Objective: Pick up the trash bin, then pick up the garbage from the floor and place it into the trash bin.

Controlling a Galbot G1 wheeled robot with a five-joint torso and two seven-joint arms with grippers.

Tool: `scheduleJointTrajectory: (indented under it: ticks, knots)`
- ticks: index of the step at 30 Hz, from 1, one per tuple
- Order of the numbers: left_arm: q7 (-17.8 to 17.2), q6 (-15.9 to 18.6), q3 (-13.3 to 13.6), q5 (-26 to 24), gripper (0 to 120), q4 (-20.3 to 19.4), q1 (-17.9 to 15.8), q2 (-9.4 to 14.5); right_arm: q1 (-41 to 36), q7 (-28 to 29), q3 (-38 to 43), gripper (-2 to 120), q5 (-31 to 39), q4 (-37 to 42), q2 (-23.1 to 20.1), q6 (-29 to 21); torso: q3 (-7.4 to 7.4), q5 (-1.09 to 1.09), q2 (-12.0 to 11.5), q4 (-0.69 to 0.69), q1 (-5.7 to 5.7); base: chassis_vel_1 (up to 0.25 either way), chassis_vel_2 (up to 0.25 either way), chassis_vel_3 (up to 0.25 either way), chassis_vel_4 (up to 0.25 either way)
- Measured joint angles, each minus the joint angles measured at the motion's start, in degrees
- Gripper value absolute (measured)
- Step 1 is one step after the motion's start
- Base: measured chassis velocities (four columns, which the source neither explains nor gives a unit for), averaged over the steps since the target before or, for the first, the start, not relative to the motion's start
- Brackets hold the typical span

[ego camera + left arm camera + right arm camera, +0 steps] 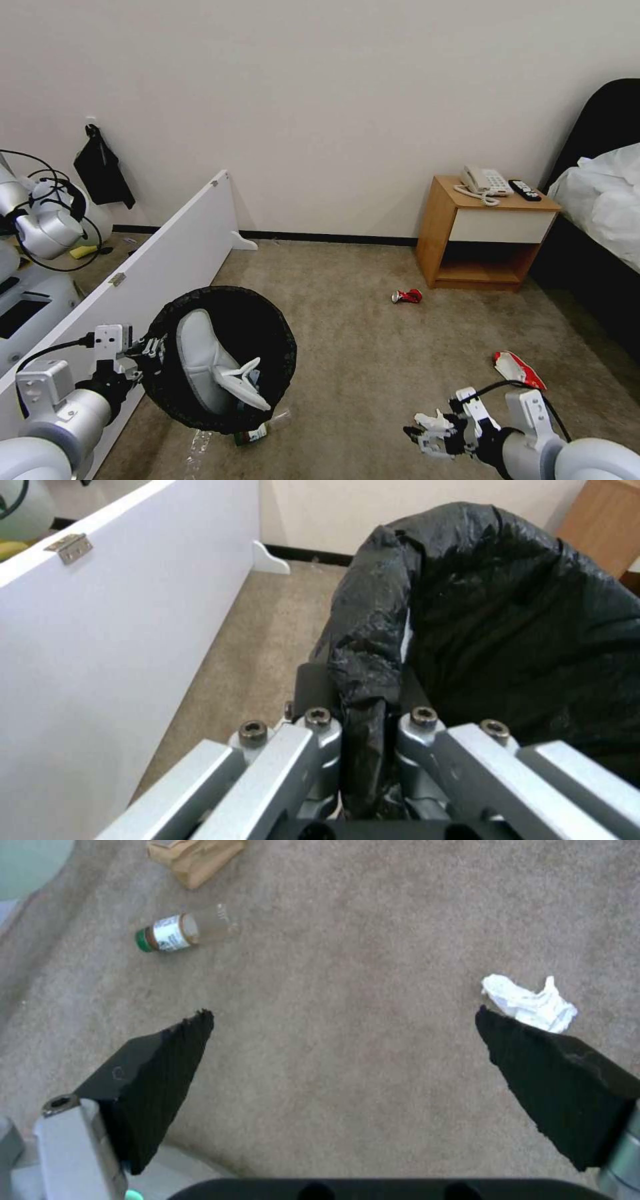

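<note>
- Trash bin [267,333], lined with a black bag, hangs tilted above the carpet at near left, its mouth turned toward the camera; a white slipper and a white plastic piece lie inside it.
- Left gripper [148,352] clamps the bin's bagged rim, jaws pinched tight on the crinkled plastic, beside a white panel [180,250] running along the left.
- Small green-capped bottle [183,931] lies on its side on the floor [373,360] just below the bin, near a brown paper bag [193,857].
- Crushed red can [407,296] rests mid-floor, in front of a wooden nightstand [483,233] against the far wall.
- Right gripper [427,433] hovers low at near right, jaws spread wide over bare carpet, with a crumpled white tissue [530,1004] just beside one finger.
- Red-white snack packet [519,369] lies farther right, near the bed [600,193].
</note>
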Motion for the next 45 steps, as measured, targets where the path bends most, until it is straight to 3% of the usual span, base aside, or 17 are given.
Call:
scheduleJointTrajectory:
  ticks: [6, 11, 17, 19, 25, 33, 45]
  knots:
    - [0.0, 0.0, 0.0, 0.0, 4, -0.6, 0.3, -0.1, 1.5, -3.4, -1.4, 100, -4.8, -0.8, 0.5, 0.0, 0.0, 0.0, 0.0, -0.01, 0.0, 0.0, 0.0, 0.0, 0.0]
    - [-0.6, 0.2, -0.3, 0.0, 4, -1.5, 1.2, 0.0, 5.6, -10.6, -4.4, 100, -12.4, -3.5, 0.5, 0.0, 0.0, -0.01, 0.0, 0.01, 0.0, 0.0, 0.0, 0.0, 0.0]
    - [-1.0, 0.6, 0.4, 0.6, 4, -2.3, 1.3, 0.0, 11.5, -17.4, -9.8, 100, -24.7, -8.1, 2.5, 0.1, 0.0, 0.01, 0.0, 0.0, 0.0, 0.0, 0.0, 0.0, 0.0]
    - [-1.2, 0.6, 0.7, 1.0, 4, -2.4, 1.4, -0.2, 12.0, -19.7, -10.8, 100, -32.4, -9.1, 2.7, 1.0, 0.0, 0.0, 0.0, 0.0, 0.0, 0.0, 0.0, 0.0, 0.0]
    - [-1.2, 0.6, 1.2, 1.3, 4, -2.6, 1.1, -0.3, 11.8, -21.9, -12.3, 100, -39.6, -10.1, 2.5, 4.6, 0.0, 0.0, 0.0, -0.01, 0.0, 0.0, 0.0, 0.0, 0.0]
    - [-1.2, 0.6, 1.2, 1.2, 4, -2.9, 1.1, 0.2, 12.7, -22.1, -13.6, 100, -39.9, -10.8, 2.3, 7.9, 0.0, 0.01, 0.0, 0.0, 0.0, 0.0, 0.0, 0.0, 0.0]
    - [-1.6, 0.8, 1.9, 1.2, 4, -3.8, 0.9, 0.4, 11.7, -20.2, -13.3, 100, -32.6, -5.1, -3.6, 9.7, 0.0, 0.0, 0.0, 0.0, 0.0, 0.0, 0.0, 0.0, 0.0]
